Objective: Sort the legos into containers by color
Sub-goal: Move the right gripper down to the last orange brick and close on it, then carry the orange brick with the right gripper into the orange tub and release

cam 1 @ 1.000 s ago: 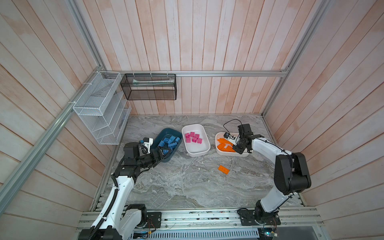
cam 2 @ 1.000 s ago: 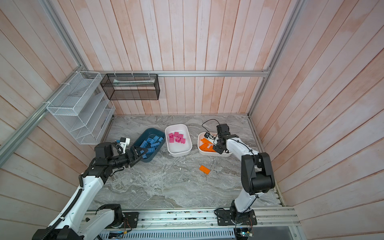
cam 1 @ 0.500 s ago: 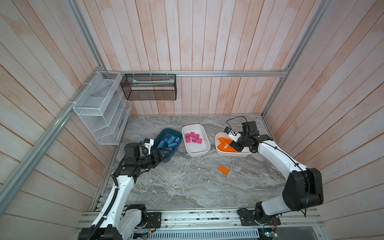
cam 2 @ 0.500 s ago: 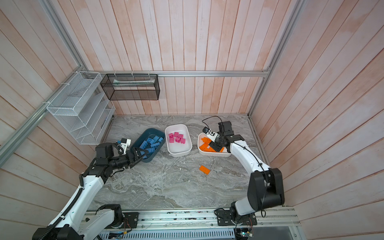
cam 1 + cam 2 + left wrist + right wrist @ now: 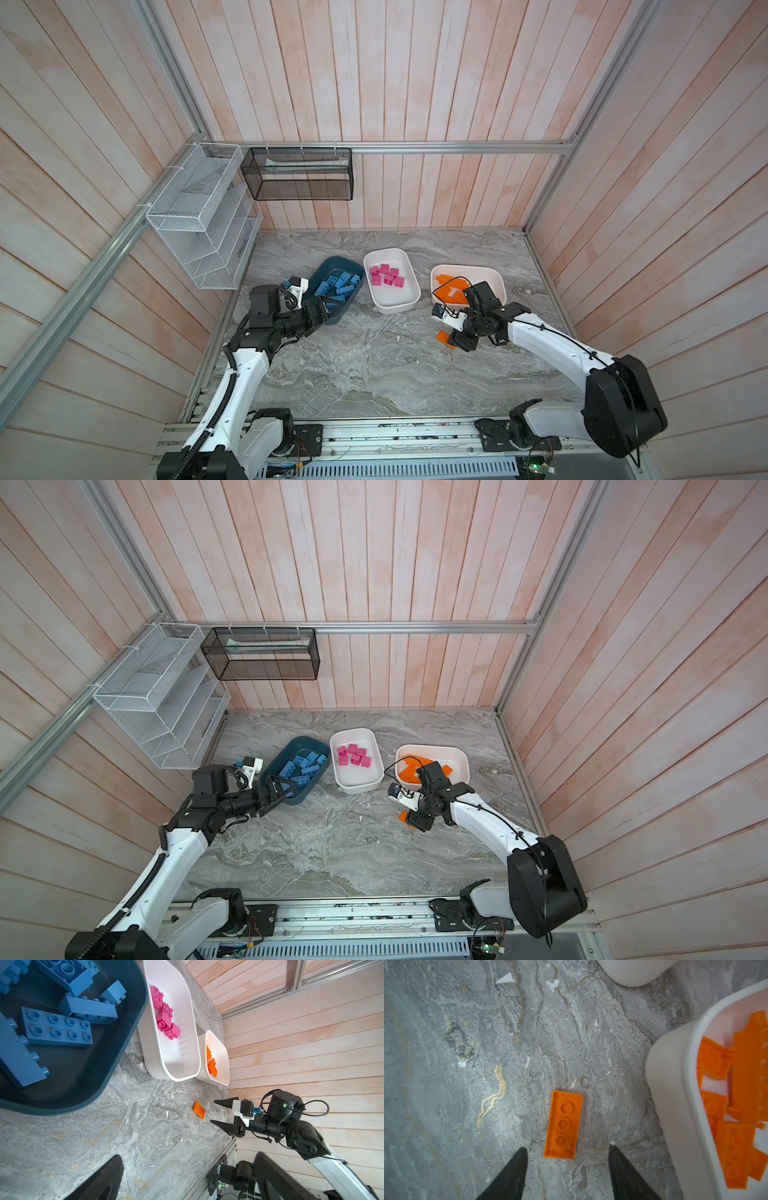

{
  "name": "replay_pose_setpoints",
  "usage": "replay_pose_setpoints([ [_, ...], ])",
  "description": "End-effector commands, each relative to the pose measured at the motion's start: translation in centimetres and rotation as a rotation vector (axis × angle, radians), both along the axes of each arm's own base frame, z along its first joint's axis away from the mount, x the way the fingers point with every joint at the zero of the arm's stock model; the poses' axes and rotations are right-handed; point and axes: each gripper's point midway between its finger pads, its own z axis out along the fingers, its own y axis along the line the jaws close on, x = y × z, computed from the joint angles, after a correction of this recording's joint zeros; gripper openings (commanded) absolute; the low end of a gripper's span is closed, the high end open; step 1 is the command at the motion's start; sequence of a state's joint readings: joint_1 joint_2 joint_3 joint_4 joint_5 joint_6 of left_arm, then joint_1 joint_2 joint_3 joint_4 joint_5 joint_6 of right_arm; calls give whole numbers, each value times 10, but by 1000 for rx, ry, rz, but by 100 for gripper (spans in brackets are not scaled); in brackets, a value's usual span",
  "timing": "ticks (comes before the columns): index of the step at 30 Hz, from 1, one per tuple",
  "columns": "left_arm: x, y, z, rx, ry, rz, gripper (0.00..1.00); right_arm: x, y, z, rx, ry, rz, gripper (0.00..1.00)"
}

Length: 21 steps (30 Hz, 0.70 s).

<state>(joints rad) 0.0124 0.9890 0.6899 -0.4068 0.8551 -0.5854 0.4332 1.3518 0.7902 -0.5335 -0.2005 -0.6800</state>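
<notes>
teal tub (image 5: 83, 1076) holds blue bricks (image 5: 57, 1029), middle white tub (image 5: 180, 1057) pink bricks (image 5: 164, 1014), right white tub (image 5: 668, 1093) orange bricks (image 5: 745, 1076); one loose orange brick (image 5: 563, 1125) waits on the worktop (image 5: 467, 1105) at its 7 o'clock. left end effector (image 5: 188, 1155) gapes empty beside the teal tub; right end effector (image 5: 213, 1111), half open, empty, hangs over that brick.

Orange brick (image 5: 441, 336) mostly hidden under right end effector (image 5: 453, 344) in both top views, right white tub (image 5: 675, 1095) slightly covered
</notes>
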Motion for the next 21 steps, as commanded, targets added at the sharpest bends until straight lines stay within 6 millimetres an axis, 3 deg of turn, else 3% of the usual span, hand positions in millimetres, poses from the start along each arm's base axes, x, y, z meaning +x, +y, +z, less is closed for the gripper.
replay_pose_setpoints([
  [1,1,1,12,16,-44,-8,100,3,11,-8,51,31,-8,62],
  [6,0,3,12,21,-44,-5,100,2,6,-33,6,87,-25,60],
  [12,-1,3,11,22,-40,-4,100,6,0,-47,-45,92,-37,55],
  [21,-3,5,10,32,-39,-6,100,8,-6,-57,-71,114,-75,28],
])
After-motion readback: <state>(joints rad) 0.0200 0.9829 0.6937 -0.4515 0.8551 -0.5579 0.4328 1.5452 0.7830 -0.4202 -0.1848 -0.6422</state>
